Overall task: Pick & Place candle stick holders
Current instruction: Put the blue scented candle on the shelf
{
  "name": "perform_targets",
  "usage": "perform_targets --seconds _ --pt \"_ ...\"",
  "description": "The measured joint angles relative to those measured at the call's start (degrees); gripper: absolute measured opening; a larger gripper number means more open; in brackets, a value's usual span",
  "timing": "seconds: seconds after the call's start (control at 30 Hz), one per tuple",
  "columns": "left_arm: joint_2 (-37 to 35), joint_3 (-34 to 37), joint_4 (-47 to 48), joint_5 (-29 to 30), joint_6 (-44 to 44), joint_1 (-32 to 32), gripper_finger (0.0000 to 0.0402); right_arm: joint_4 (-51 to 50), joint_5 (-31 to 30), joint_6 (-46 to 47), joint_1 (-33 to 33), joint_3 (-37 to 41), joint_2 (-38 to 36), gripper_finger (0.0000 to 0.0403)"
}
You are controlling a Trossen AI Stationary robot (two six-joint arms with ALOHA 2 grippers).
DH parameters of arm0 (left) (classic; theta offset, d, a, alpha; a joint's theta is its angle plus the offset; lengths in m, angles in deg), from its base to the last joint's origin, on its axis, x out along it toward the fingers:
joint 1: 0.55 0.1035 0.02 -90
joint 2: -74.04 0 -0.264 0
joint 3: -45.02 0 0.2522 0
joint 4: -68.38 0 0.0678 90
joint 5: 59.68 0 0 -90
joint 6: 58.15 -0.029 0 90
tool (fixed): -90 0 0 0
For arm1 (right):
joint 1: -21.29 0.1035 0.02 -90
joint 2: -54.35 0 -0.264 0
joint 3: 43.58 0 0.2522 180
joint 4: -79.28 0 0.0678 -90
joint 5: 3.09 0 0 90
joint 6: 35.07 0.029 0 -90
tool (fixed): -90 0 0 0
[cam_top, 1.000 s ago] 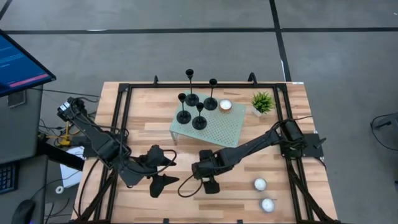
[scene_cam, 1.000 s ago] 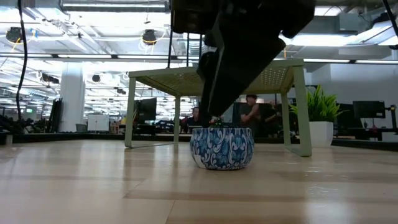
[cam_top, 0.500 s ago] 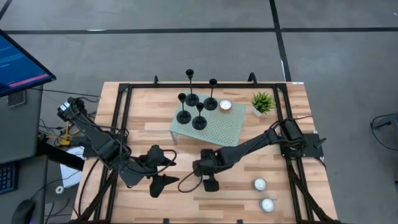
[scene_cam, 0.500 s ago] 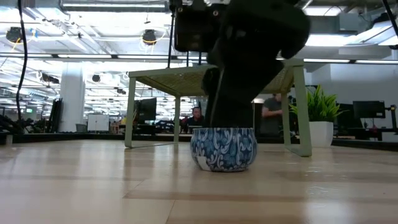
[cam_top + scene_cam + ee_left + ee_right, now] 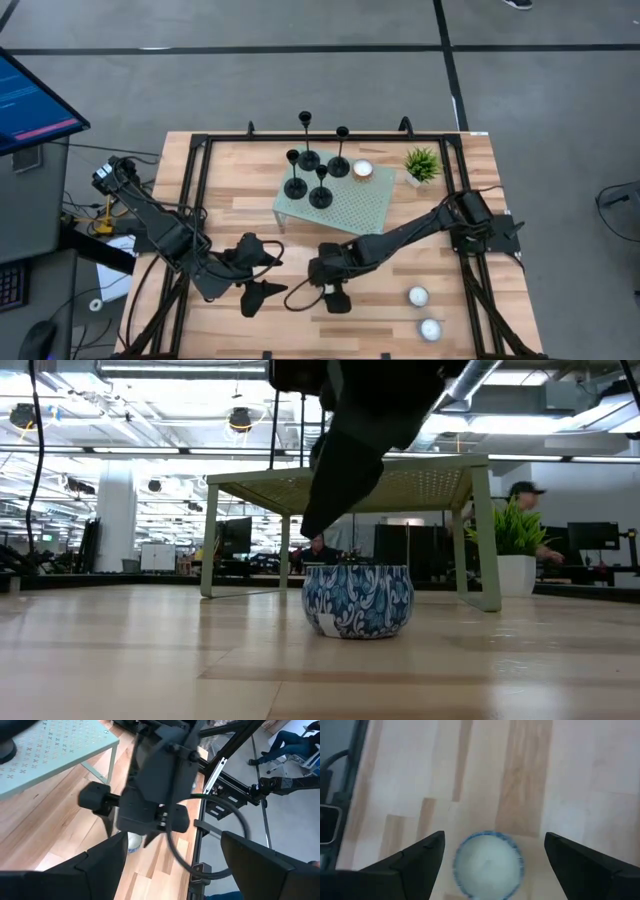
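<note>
right fingers (image 5: 490, 851) spread wide above a blue-patterned candle tin (image 5: 487, 864), apart from it | left fingers (image 5: 172, 857) spread, idle at counter's (image 5: 240, 205) 7 o'clock | candle stick holders (image 5: 318, 168) upright on green stand (image 5: 350, 205) toward 12

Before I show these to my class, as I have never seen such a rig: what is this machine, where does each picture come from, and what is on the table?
It is a robot with two dark arms, each ending in a two-finger claw. One picture looks straight down, one looks level across the table, and one comes from each wrist.

On the wooden table stands a small pale green perforated stand. On it are four black candle stick holders and a white candle. Beside the stand is a green potted plant; two more white candles lie near the front.

The right claw hangs open over a blue patterned tin holding a candle. The left claw waits open nearby. Neither holds anything.
</note>
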Motion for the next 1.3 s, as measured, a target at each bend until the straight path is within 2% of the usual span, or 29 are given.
perform_targets --seconds 0.2,0.43,0.73,1.0,1.3 --pt "0.00 0.00 0.30 -0.01 0.15 0.00 0.0320 -0.45 0.17 -0.10 1.77 1.79 1.64 0.0333" --pt "0.04 0.00 0.53 0.00 0.04 0.02 0.0320 -2.34 1.01 -1.07 0.87 1.80 5.08 0.0333" --pt "0.04 0.02 0.42 0.00 0.16 0.00 0.0320 -4.81 2.88 -0.47 0.72 1.75 4.92 0.0332" --pt "0.04 0.07 0.43 0.80 0.00 0.02 0.0320 -10.14 -0.17 -1.20 2.35 1.75 3.17 0.0325" --pt "0.02 0.09 0.43 0.85 0.15 0.02 0.0320 -13.27 -0.27 -1.67 4.06 1.95 2.36 0.0324"
